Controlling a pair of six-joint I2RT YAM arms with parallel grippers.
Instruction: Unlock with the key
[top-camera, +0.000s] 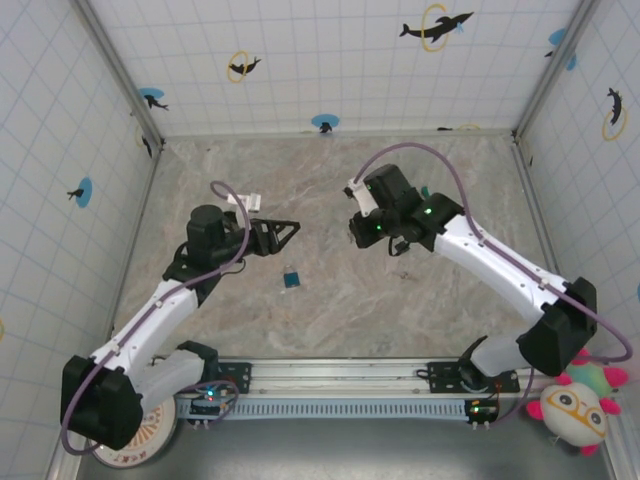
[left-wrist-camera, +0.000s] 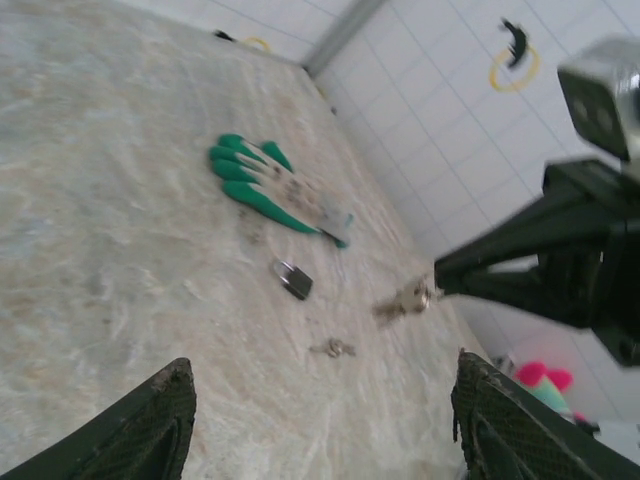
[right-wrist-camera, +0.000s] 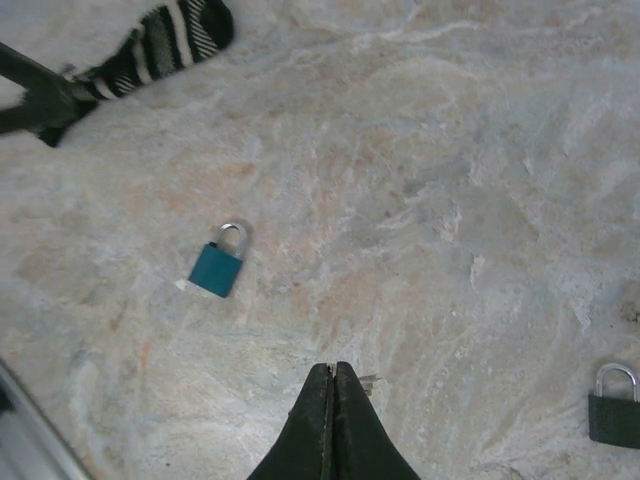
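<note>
— Where is the key?
— At the tip of the right hand (left-wrist-camera: 445, 282). The key (left-wrist-camera: 407, 300) is small and silvery, blurred in the left wrist view, and it sticks out from between the fingertips, above the tabletop (top-camera: 420, 320). From the right wrist camera, just a silver sliver shows beside the tips.
— So that hand is closed?
— Yes, its fingers are pressed flat together, pinching the key.
— And the left hand (top-camera: 286, 232)?
— Spread wide, with nothing between its fingers. It points towards the right hand, well apart from it.
— The lock?
— The blue padlock (right-wrist-camera: 218, 264) lies flat on the tabletop and its shackle looks seated. From above it sits between the two hands, nearer the arm bases, and neither hand touches it.
— Anything else around?
— A black padlock (right-wrist-camera: 615, 412) lies on the tabletop, well apart from the blue one. A green-and-white glove (left-wrist-camera: 270, 185) lies beyond it. A small metal piece (left-wrist-camera: 333, 348), too blurred to name, rests near the key.
</note>
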